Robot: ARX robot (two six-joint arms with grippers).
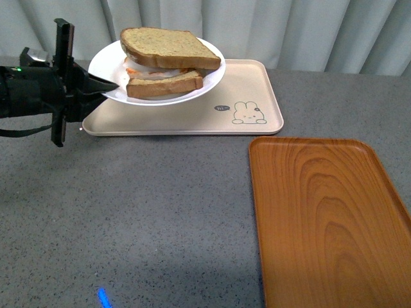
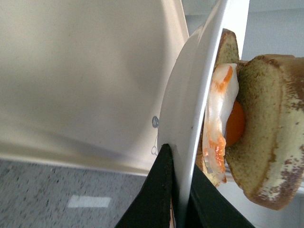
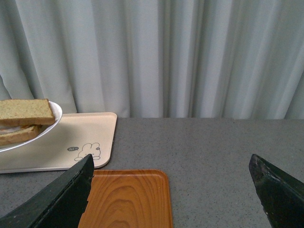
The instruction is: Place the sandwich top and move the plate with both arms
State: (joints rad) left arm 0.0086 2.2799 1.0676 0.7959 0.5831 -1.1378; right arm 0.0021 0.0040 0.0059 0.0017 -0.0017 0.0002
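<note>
The white plate is held a little above the beige rabbit-print tray, at its left end. On it the sandwich top lies over a fried egg and the lower bread slice. My left gripper is shut on the plate's left rim. In the left wrist view the fingers pinch the plate edge-on, with the sandwich top and egg beyond. My right gripper is open and empty above the table, out of the front view; the plate is far from it.
The orange wood-grain tray lies on the grey table at the front right, also seen in the right wrist view. The beige tray sits behind it. Grey curtains hang along the table's far edge.
</note>
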